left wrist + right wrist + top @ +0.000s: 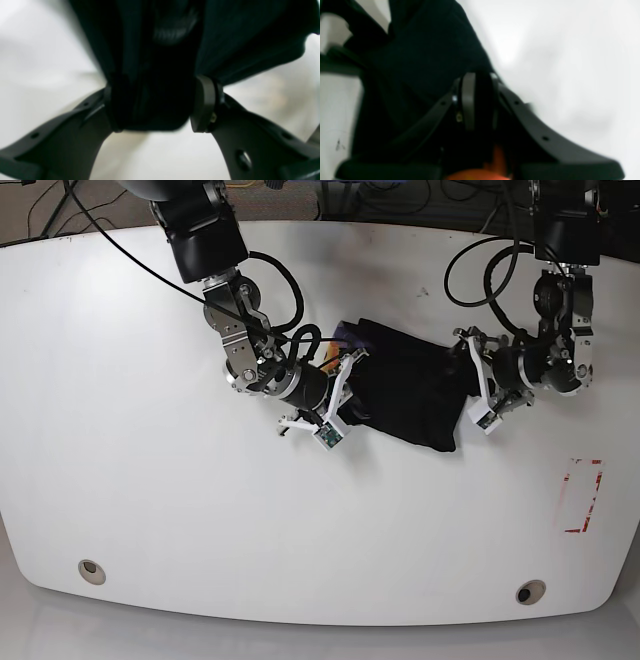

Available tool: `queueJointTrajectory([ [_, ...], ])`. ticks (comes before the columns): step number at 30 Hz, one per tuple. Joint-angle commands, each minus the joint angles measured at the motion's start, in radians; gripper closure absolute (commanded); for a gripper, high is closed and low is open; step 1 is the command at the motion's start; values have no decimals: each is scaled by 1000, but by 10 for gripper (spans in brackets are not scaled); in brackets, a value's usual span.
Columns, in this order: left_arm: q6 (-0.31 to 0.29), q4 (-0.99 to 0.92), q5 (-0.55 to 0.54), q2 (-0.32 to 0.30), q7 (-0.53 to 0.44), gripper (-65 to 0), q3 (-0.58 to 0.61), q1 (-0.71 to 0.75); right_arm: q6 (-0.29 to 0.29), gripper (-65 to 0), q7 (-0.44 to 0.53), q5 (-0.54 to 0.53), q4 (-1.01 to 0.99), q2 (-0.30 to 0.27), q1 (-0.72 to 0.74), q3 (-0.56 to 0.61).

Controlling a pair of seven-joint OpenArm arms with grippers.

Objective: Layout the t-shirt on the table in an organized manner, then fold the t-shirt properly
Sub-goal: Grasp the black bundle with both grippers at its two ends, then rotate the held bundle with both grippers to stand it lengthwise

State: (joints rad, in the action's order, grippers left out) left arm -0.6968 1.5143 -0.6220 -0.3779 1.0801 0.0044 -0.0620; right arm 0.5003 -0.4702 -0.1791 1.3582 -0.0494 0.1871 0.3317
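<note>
1. T-shirt (405,395): black, bunched, held between both arms just past centre of the table (150,500), toward 1 o'clock.
2. Left gripper (152,105): jaws fairly wide, clamped on a thick wad of cloth.
3. Right gripper (480,100): jaws nearly closed, pinching a thin fold.
4. Step: spreading; draw grips apart evenly, keep cloth taut, lower flat.
5. Room: open surface toward 6 o'clock; red mark (582,495) at 4 o'clock.
</note>
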Motion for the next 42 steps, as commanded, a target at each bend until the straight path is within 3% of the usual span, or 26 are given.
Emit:
queueJointTrajectory([
  [1,-1,82,-51,-23,7,-346,-11,-22,-1,-81,-11,-7,97,4,27,-4],
  [6,-1,196,-74,-30,91,-346,-116,-8,-2,-81,-108,-7,232,4,24,-4],
  [11,-1,263,-68,-26,105,-344,-165,4,-2,-81,-209,-7,329,6,4,-4],
  [16,-1,269,-65,-26,104,-344,-165,18,-2,-81,-221,2,341,1,-45,-4],
  [24,-1,268,1,53,35,-344,-160,77,-2,-81,-115,3,249,-27,-67,-4],
  [33,-1,193,24,112,7,-342,-1,92,-4,-79,78,5,60,-34,-56,-4],
  [38,-1,82,58,145,-42,-274,13,84,-4,-79,144,5,-4,-51,-44,-4],
  [42,-1,-8,104,162,-64,-260,18,70,-5,-79,146,5,-1,-70,-62,-4],
])
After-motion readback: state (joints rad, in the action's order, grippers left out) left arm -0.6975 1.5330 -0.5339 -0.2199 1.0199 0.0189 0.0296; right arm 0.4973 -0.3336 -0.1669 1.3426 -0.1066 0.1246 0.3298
